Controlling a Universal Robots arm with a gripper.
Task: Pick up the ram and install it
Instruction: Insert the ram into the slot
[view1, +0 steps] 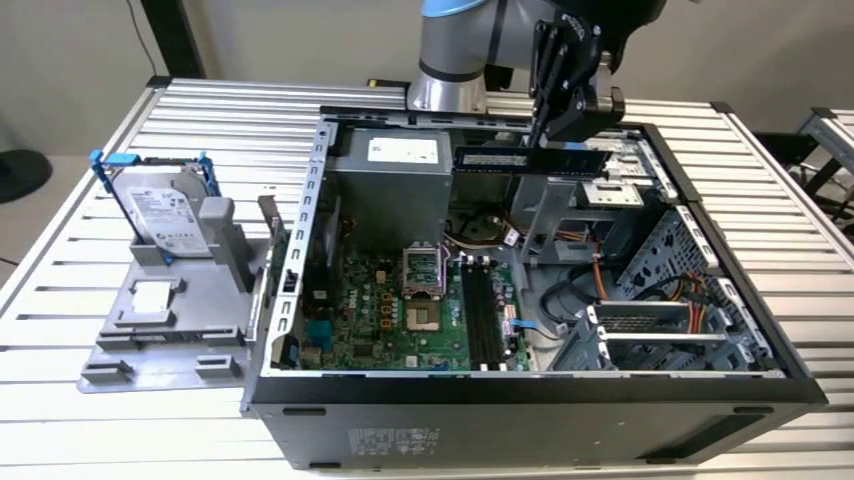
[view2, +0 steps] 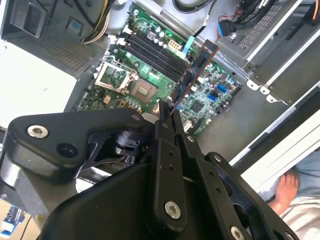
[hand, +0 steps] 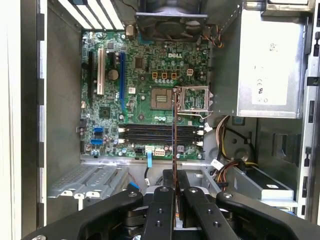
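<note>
Gripper (hand: 175, 181), clenched on ram (hand: 173, 135), above open case (view1: 534, 385).
In the exterior view the ram hung level over the case's twelve-o'clock end. The black slots (view1: 483, 312) lay toward six o'clock from it and seemed empty. Handling advice: align the stick lengthwise with a slot, match the notch, press evenly. The case held a motherboard (view1: 387, 310), power supply (view1: 387, 195), cables (view1: 601, 285) and drive cage (view1: 654, 330).

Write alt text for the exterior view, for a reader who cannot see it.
The gripper holds the ram level above an open computer case, whose green motherboard and black memory slots lie exposed below. On the exterior view's left, a hard drive in a blue frame stands on a grey holder on the slatted table.
</note>
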